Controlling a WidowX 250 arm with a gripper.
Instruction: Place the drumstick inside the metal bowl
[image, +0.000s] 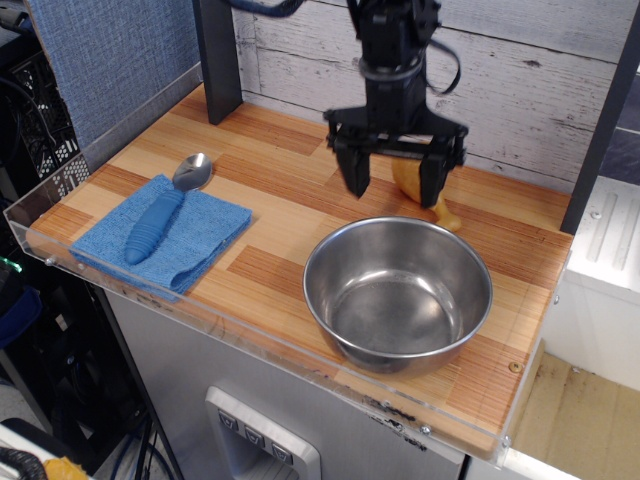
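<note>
Our gripper (396, 184) hangs over the back of the wooden table (270, 170) with its two dark fingers (354, 172) spread wide apart and nothing between them. The drumstick (418, 189) sits just behind the right-hand finger as the camera sees it, partly hidden by it, so we only see a golden slice of the fat end and the thin bone tip poking out low on the right, toward the table. Its long axis seems to run from upper left down to lower right, though the finger covers too much for us to be sure. The metal bowl (398, 293) stands empty just in front of the gripper, nearer the table's front edge. We judge the grasp needs us to shift slightly back and right before closing.
</note>
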